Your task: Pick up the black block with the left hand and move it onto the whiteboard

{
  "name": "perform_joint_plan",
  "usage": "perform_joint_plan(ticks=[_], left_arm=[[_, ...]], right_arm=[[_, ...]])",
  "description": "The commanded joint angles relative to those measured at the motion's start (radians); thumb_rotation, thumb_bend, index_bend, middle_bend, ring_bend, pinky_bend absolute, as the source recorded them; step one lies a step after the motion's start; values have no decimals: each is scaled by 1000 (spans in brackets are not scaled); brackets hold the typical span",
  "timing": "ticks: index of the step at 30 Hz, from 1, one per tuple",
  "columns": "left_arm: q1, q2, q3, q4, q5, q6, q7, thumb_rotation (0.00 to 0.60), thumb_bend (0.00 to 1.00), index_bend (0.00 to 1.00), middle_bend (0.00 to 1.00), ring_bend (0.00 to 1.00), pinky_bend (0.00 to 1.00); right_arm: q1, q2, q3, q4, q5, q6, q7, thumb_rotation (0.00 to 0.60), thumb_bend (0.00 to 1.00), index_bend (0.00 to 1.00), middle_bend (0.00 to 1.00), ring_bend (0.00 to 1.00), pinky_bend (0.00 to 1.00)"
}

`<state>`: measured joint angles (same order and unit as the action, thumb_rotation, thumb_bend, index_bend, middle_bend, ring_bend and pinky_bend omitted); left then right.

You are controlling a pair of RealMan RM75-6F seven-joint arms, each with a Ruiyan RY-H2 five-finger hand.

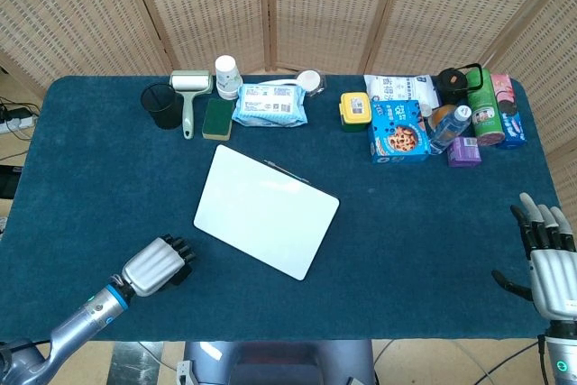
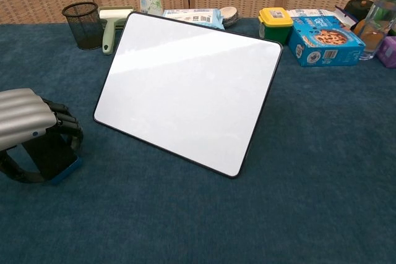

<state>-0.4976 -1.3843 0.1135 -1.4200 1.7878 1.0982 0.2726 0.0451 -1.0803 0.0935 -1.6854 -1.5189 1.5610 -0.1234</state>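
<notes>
Black block [image 2: 52,156] sits low under my left hand [image 2: 34,134], just off the near-left corner of the whiteboard [image 2: 192,85], resting on the blue worktop [image 2: 309,183]. From the chest view I read my fingers [image 2: 65,119] as curled down over the block's top and far side, so I judge the grip as closing on it, though I cannot tell whether it is truly clamped or only caged, since the palm side is hidden. My right hand [image 1: 545,254] is well away from the whiteboard, off its right side near the worktop edge, fingers spread and holding nothing. The risks I see: if I lift with a loose grip, the block may slip out and drop short of the whiteboard; if I carry it too low, it could catch the whiteboard's raised rim and shove the board toward the mesh cup [image 2: 82,24] and lint roller [image 2: 111,26] behind it.
</notes>
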Motion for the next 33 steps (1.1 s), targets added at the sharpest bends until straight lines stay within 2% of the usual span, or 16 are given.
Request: perform_joint_plan(ticks=[1,7,13,16,26,28,33], left_arm=[[0,3,-6,-11,32,60,-32,600,274,517,466,332,457],[-12,-3,-46,-29,66,157,-79,600,277,517,467,332,465],[-34,-40,-110,-24,70,204,-49,600,279,531,479,341,472],[-51,-85,-152,7,66,226,-21,600,281,534,482,345,474],[-144,-243,-250,103,4,171,49,600,278,534,482,345,474],[-186,-290,-281,136,-29,118,75,600,272,535,482,345,474],[-221,-327,-302,173,-68,81,99,600,266,535,482,345,474]], right_arm=[[-1,2,0,-1,0,1,3,600,0,45,0,0,0],[-2,7,-1,-2,-3,4,13,600,0,45,0,0,0],[-2,10,-1,-3,-2,2,22,600,0,46,0,0,0],[-1,11,-3,-3,-4,-1,26,600,0,46,0,0,0],[0,16,-6,-2,-8,-5,39,600,0,45,0,0,0],[1,19,-10,-5,-13,-10,47,600,0,46,0,0,0],[-1,29,-9,-7,-10,-8,69,600,0,46,0,0,0]])
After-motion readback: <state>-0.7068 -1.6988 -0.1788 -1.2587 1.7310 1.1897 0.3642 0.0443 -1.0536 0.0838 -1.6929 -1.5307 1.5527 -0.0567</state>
